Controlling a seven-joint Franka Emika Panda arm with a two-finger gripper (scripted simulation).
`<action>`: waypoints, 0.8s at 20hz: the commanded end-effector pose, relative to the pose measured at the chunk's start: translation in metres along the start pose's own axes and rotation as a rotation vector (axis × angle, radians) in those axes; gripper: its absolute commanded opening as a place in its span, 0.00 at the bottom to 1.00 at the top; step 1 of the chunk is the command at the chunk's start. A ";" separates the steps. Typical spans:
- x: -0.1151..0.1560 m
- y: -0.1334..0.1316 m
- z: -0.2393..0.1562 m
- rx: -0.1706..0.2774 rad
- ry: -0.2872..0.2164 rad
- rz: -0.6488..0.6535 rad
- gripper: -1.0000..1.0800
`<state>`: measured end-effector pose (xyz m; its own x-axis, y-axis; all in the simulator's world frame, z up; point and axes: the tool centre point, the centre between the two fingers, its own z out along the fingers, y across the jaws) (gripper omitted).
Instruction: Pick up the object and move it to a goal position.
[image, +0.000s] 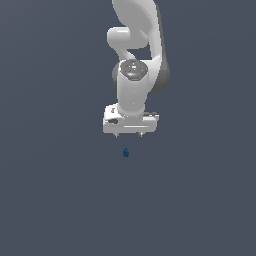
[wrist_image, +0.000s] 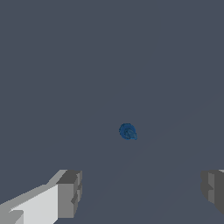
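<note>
Approach step: the end effector (image: 128, 135) hangs wide open and empty, the object (image: 126, 152) just below it; next, descend and close.

Glossy white rounded arm (image: 134, 55), dark grey joint bands, white end effector (image: 128, 135), grey fingertips (wrist_image: 70, 194)

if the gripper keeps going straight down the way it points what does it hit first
Most likely the small blue object, which sits just below the open gripper and ahead between its fingers in the wrist view; exact depth alignment is unclear.
</note>
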<state>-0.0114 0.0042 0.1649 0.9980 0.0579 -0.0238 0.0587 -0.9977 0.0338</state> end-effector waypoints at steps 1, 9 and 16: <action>0.001 0.001 0.006 0.003 0.001 -0.020 0.96; 0.005 0.007 0.040 0.017 0.013 -0.133 0.96; 0.006 0.012 0.065 0.027 0.024 -0.217 0.96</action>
<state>-0.0064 -0.0087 0.1049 0.9666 0.2562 -0.0068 0.2562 -0.9666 0.0052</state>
